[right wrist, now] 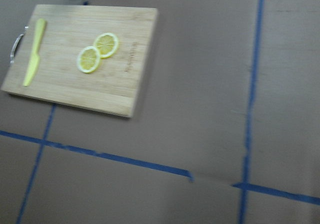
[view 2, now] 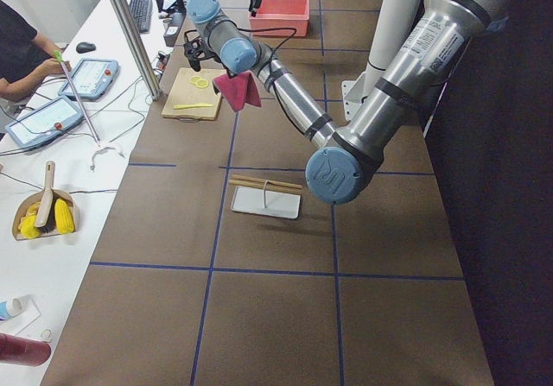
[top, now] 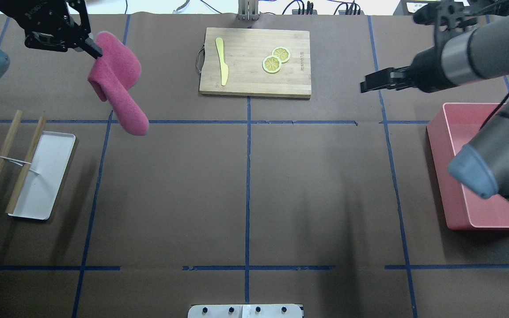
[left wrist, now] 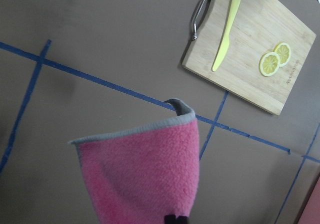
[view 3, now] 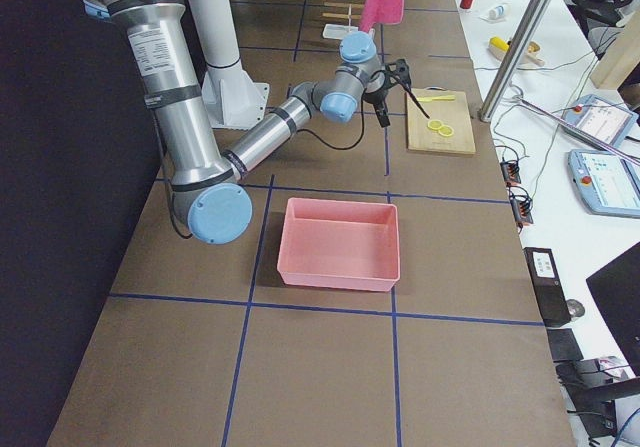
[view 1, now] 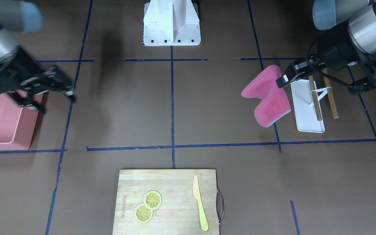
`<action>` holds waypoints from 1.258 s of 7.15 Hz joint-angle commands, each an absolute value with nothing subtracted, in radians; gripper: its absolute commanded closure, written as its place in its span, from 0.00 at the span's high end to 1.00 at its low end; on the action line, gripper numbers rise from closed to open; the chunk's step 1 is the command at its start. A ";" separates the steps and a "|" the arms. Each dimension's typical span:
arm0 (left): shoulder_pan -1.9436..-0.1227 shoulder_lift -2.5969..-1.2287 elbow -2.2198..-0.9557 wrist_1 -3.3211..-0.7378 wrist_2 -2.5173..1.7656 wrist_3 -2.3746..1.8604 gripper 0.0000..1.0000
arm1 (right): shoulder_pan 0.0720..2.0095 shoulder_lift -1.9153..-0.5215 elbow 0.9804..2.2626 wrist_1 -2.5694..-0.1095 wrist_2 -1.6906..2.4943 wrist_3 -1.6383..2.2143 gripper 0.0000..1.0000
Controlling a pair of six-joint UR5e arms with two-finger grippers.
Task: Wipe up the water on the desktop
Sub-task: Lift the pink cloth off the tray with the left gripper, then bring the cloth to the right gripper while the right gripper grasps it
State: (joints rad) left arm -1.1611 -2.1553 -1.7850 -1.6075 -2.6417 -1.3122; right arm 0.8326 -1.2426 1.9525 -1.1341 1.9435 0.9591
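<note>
Brown table (top: 281, 185) looks dry to me, can't spot the water. Left tool (top: 92, 49) pinches a pink cloth (top: 119, 88) dangling below it, clear of the table. Right tool (view 1: 58, 103) is spread open, empty. Next, I'd guess: pass cloth to right tool.

From here the desktop (top: 170, 190) reads to me as matt brown and paper-like, crossed by thin blue tape lines (top: 248, 176). At the overhead view's upper left, the pink cloth (top: 119, 86) looks fuzzy and fleecy, edged in grey. The cutting board (top: 245, 44) is pale grained wood with a metal wire handle (top: 199, 55). Its yellow knife (top: 222, 62) looks like smooth plastic. So does the pink bin (top: 453, 185) at right.
</note>
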 commanded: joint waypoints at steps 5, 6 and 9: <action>-0.869 -2.252 -1.764 -1.838 -2.315 -1.729 0.00 | 0.388 -1.069 1.990 -1.121 1.456 0.956 0.95; -0.852 -2.270 -1.764 -1.838 -2.307 -1.749 0.00 | 0.379 -1.065 1.990 -1.121 1.451 0.884 0.95; -0.789 -2.338 -1.764 -1.836 -2.304 -1.831 0.00 | 0.333 -1.052 1.980 -1.123 1.370 0.876 0.95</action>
State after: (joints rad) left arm -0.8097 -2.3127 -1.7641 -1.8366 -2.3052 -1.7990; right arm 0.3461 -1.0543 1.9826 -1.1224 1.3893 0.8803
